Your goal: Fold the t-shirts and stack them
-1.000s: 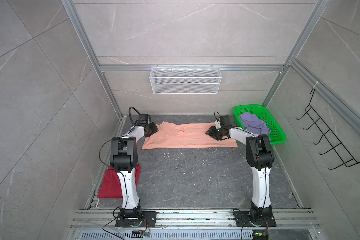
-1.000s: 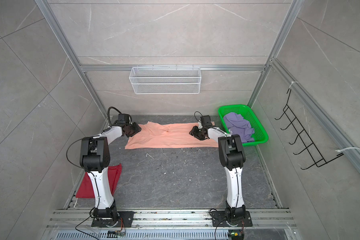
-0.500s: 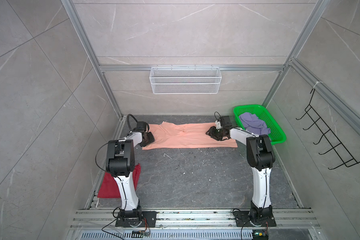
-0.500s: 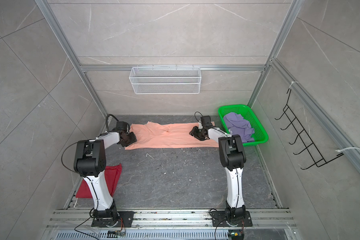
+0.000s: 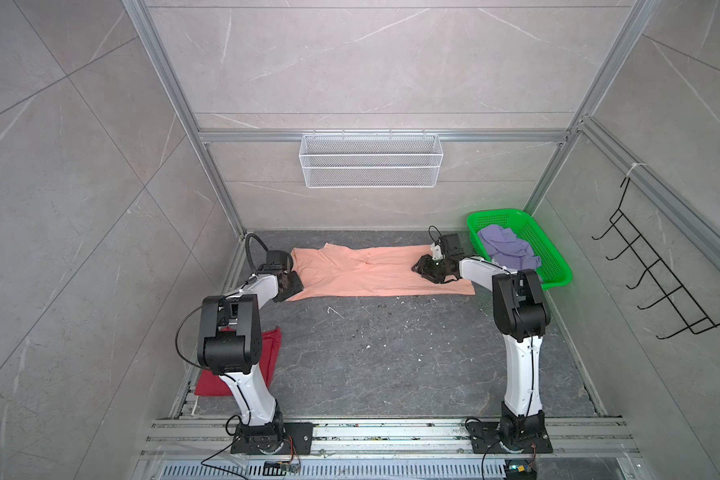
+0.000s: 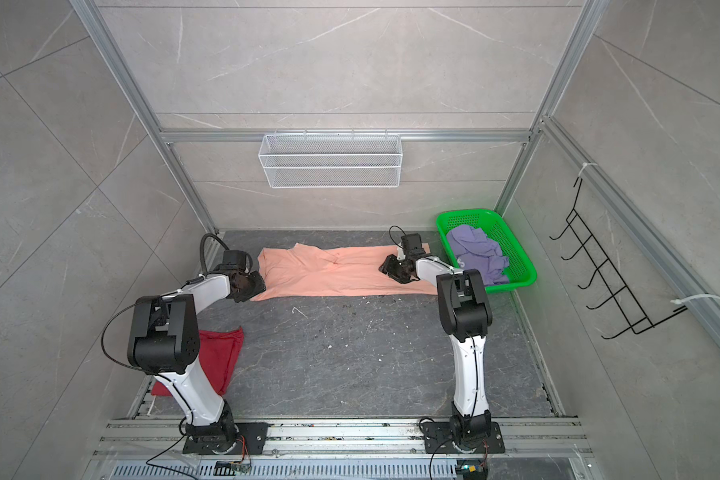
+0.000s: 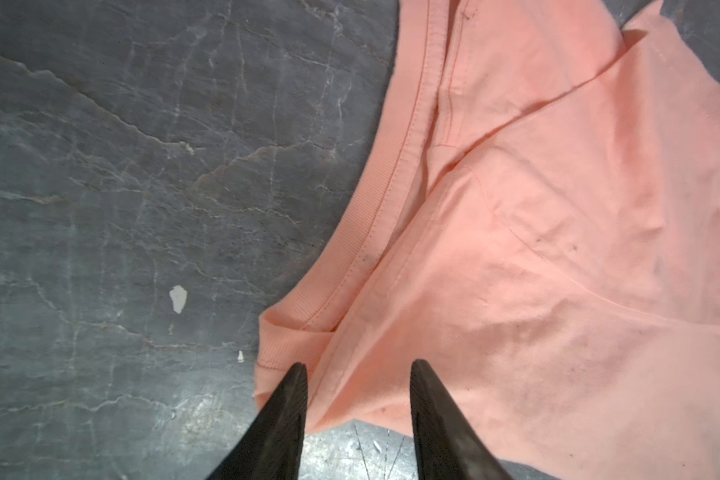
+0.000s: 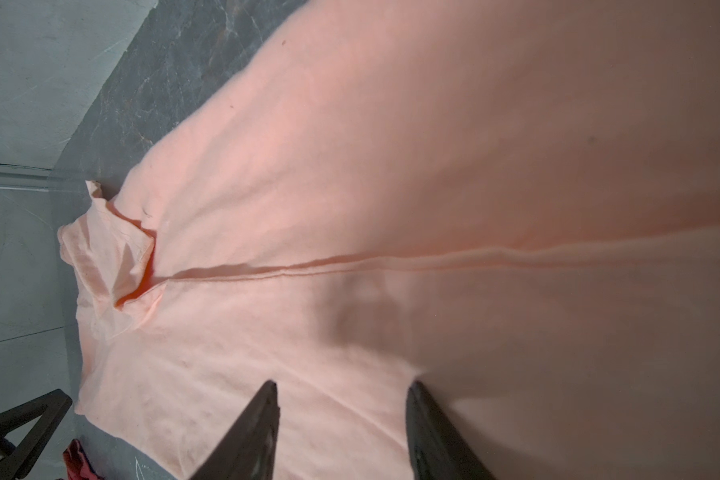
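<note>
A peach-orange t-shirt (image 5: 375,272) (image 6: 337,274) lies folded lengthwise into a long strip across the far part of the table, plain side up. My left gripper (image 5: 289,286) (image 7: 356,370) is low at its near left corner. It is open, and the ribbed collar edge (image 7: 350,257) runs in between the fingers without being pinched. My right gripper (image 5: 427,270) (image 8: 344,384) is open just above the shirt's right end. A dark red t-shirt (image 5: 269,353) (image 6: 219,353) lies at the front left, partly behind the left arm. A lavender t-shirt (image 5: 508,249) (image 6: 476,249) is bunched in the basket.
The green basket (image 5: 558,282) (image 6: 524,280) stands at the far right against the wall. A white wire basket (image 5: 371,160) hangs on the back wall, and a black hook rack (image 5: 661,282) on the right wall. Dark stone table (image 5: 391,353) stretches toward the front rails.
My left gripper has slid along the shirt's left end toward the near corner, and its jaws have narrowed a little. The right gripper has stayed where it was.
</note>
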{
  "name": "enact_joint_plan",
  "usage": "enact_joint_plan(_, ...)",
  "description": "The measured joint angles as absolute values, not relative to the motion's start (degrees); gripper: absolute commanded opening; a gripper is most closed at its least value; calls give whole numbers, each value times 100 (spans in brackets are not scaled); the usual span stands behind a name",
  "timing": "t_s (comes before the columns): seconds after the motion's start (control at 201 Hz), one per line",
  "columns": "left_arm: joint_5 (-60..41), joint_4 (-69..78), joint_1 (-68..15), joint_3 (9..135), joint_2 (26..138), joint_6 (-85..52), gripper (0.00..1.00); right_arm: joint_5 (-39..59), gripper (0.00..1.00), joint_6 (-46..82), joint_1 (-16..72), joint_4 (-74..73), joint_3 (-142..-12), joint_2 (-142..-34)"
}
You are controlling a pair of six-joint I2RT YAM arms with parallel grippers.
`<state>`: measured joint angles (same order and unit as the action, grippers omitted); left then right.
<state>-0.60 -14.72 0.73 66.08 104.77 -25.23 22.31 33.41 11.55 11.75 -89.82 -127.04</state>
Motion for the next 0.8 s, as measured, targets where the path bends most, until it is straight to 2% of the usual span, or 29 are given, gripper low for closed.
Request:
enact_joint_plan(0.194, -652, -1372, 305, 6751, 10733, -2298, 43, 2231, 52, 3339, 1155, 1175, -8980, -12700)
enact_joint_plan(0.468, -1522, -1378, 368, 7238, 11146, -2023, 32, 2206, 52, 3336, 1155, 1179, -8945, -12665)
enact_joint_plan(0.567, -1636, -1424, 366, 7303, 11212, -1935, 32, 2206, 52, 3336, 1153, 1177, -8945, -12661)
enact_joint_plan(0.652, -1660, -1542, 366, 7354, 11262, -1848, 38, 2200, 52, 3336, 1153, 1179, -8945, -12656)
enact_joint_plan(0.796, -1507, -1752, 366, 7450, 11286, -1653, 39, 2182, 52, 3336, 1149, 1179, -8899, -12621)
